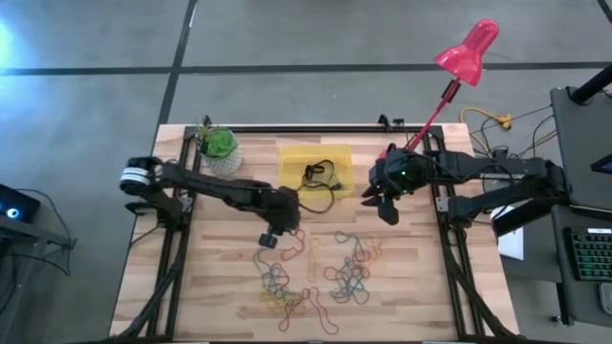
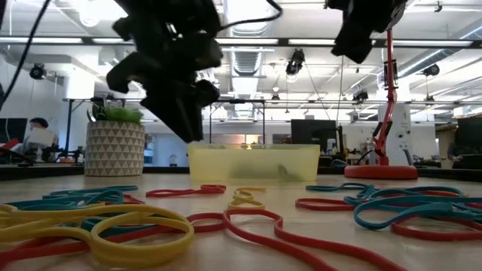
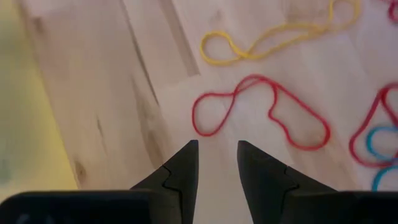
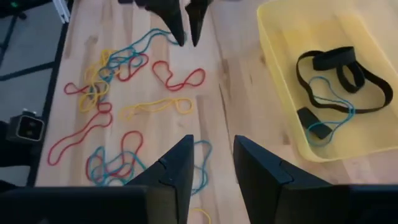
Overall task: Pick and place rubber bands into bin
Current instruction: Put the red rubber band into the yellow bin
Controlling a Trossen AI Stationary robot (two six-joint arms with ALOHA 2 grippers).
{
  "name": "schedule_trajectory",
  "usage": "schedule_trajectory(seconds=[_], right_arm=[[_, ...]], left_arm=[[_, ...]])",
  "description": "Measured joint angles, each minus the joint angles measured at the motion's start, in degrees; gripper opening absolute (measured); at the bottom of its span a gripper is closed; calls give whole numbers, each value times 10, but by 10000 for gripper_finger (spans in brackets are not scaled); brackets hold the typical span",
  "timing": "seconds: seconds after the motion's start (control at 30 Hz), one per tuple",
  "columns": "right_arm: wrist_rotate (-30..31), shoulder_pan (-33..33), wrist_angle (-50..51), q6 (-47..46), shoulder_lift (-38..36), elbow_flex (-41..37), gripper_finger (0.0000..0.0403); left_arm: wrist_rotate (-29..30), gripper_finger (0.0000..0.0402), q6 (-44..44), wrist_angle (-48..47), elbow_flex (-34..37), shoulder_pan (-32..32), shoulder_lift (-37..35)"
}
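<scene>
The rubber bands [image 1: 311,272] lie loose in red, yellow and blue over the near half of the table; the low view shows them up close [image 2: 135,226]. The yellow bin [image 1: 314,164] stands at the far middle, holding black loops and a blue band [image 4: 329,99]. My left gripper [image 1: 271,237] hangs open just above the wood near the bin, with a red band [image 3: 261,115] lying right ahead of its tips [image 3: 217,149]. My right gripper [image 1: 382,203] is open and empty, raised beside the bin's right end [image 4: 211,162].
A white plant pot [image 1: 218,148] stands at the table's far left. A red lamp [image 1: 469,48] leans over the far right corner, its base [image 2: 380,172] on the table. My left arm's thin black cable loops through the air above the bin's near rim. Bare wood lies at the table's near left.
</scene>
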State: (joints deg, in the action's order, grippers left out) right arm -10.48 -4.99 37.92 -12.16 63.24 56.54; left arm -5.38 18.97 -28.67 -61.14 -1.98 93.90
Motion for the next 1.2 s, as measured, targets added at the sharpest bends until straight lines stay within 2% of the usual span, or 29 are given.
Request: schedule_trajectory(seconds=[0.17, 0.33, 0.63, 1.2], right_arm=[[1, 12, 7, -21, -26, -7, 97], [13, 25, 10, -40, -49, -19, 93], [17, 34, 8, -59, -73, -35, 89], [27, 34, 7, -59, -74, -35, 77]], left_arm=[[-1, 95, 40, -44, -54, 0, 60], [-2, 95, 58, -42, -76, -1, 83], [-1, 95, 84, -43, -72, -9, 105], [8, 95, 105, -10, -70, -11, 119]])
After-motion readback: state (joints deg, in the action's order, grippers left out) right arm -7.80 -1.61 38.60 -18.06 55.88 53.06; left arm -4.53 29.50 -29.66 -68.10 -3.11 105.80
